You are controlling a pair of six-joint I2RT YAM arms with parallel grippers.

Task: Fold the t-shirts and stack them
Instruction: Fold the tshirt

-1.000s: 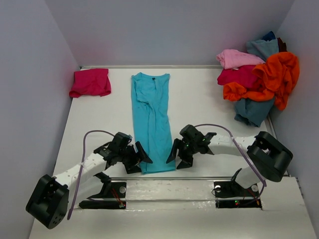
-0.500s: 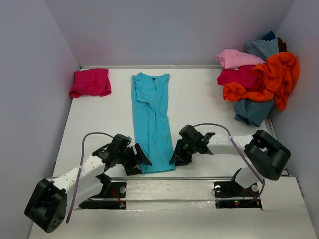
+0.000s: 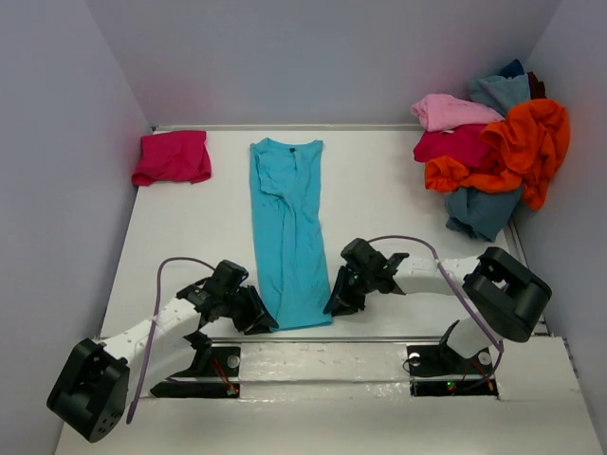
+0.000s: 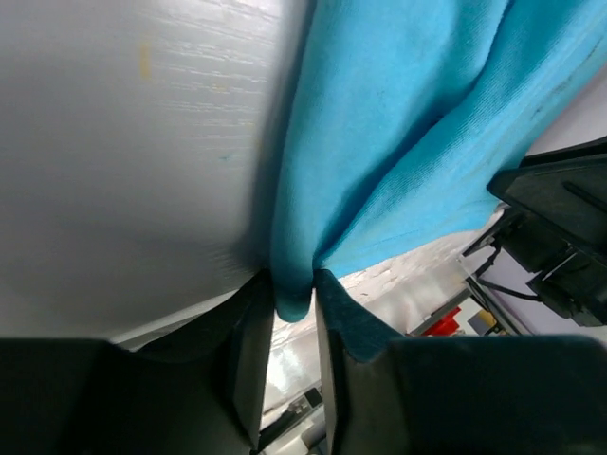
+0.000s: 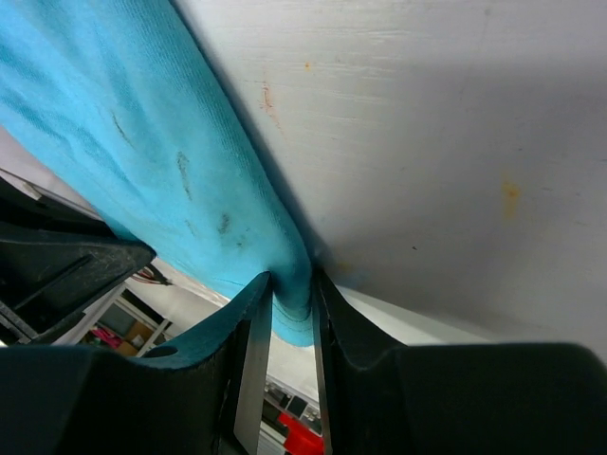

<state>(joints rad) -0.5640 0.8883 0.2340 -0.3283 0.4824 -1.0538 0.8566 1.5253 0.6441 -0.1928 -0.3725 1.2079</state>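
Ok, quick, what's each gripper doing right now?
Left gripper: shut on the turquoise t-shirt, at its near hem corner.
Right gripper: shut on the same shirt's other near corner.

Left gripper (image 3: 258, 314) and right gripper (image 3: 334, 300) have clamped onto the turquoise t-shirt (image 3: 289, 227).

We see bright, even light over the white table (image 3: 398, 199), shadows soft. In both wrist views the near fingers (image 4: 237, 370) sit dark and blurred.

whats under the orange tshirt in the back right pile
The orange t-shirt drapes over a crimson t-shirt and a dusty blue t-shirt; anything deeper is hidden.
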